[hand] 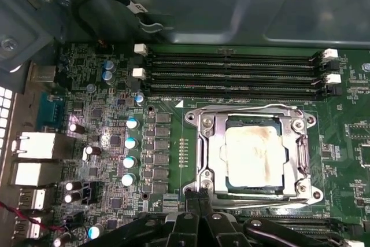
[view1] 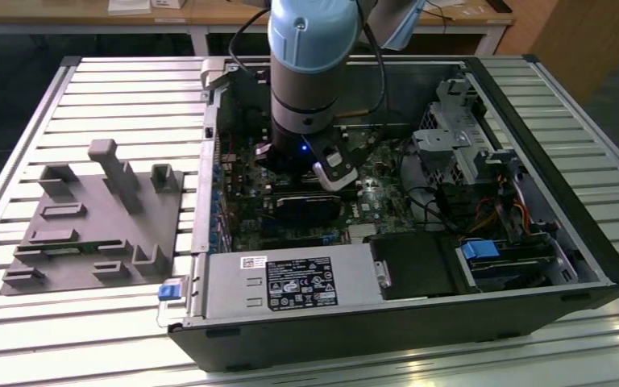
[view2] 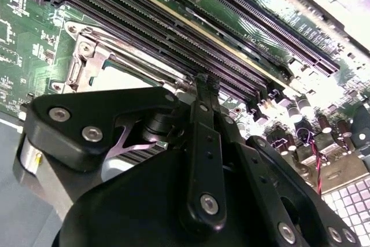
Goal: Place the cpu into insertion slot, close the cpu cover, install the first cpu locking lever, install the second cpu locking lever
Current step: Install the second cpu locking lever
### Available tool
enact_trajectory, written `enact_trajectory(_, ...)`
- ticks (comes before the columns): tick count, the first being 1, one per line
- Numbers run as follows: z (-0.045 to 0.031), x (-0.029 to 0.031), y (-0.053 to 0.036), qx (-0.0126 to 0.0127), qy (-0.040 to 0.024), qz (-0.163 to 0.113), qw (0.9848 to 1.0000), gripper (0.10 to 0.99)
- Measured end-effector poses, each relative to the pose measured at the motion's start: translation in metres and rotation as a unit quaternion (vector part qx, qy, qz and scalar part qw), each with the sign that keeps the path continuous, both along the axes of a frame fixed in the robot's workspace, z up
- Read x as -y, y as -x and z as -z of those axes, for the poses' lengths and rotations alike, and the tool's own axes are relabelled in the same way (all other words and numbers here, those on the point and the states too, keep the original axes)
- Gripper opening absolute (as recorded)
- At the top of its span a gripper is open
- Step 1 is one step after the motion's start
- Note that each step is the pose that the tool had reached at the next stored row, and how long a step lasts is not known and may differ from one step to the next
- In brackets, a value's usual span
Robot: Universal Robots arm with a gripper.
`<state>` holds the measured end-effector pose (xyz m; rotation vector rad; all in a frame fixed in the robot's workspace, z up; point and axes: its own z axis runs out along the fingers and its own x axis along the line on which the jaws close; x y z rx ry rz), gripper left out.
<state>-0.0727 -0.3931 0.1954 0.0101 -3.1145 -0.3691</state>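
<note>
In the exterior view my arm (view1: pixel 307 72) reaches down into the open computer case (view1: pixel 567 242), which lies on its side on the slatted bench (view1: pixel 105 89). My gripper (view1: pixel 312 179) sits low over the motherboard (view1: pixel 380 197), just beyond the black fan shroud (view1: pixel 307 211). To the exterior view's left of the case a grey fixture (view1: pixel 89 222) rests on the bench. A blue-tabbed drive bay (view1: pixel 482 251) sits at the case's near right corner.

In the second wrist view my gripper (view2: pixel 206 85) has its fingers (view2: pixel 205 143) pressed together into one narrow tip, clenched, with no object visible between them. The tip is at the edge of the silvery socket frame, beside the long black memory slots (view2: pixel 173 33).

In the first wrist view the cpu (hand: pixel 254 154) lies flat in the insertion slot (hand: pixel 203 155), its metal top smeared with pale residue. The cpu cover (hand: pixel 215 143) lies down around it, framing the chip in its window. My gripper (hand: pixel 198 199) touches the socket's near edge, at the lever (hand: pixel 254 202) running along that side.
</note>
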Motion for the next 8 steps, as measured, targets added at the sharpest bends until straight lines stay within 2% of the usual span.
enact_trajectory(8, 0.0026, -0.0001, 0.0052, 0.0001, -0.0059, 0.0, 1.0, 0.106)
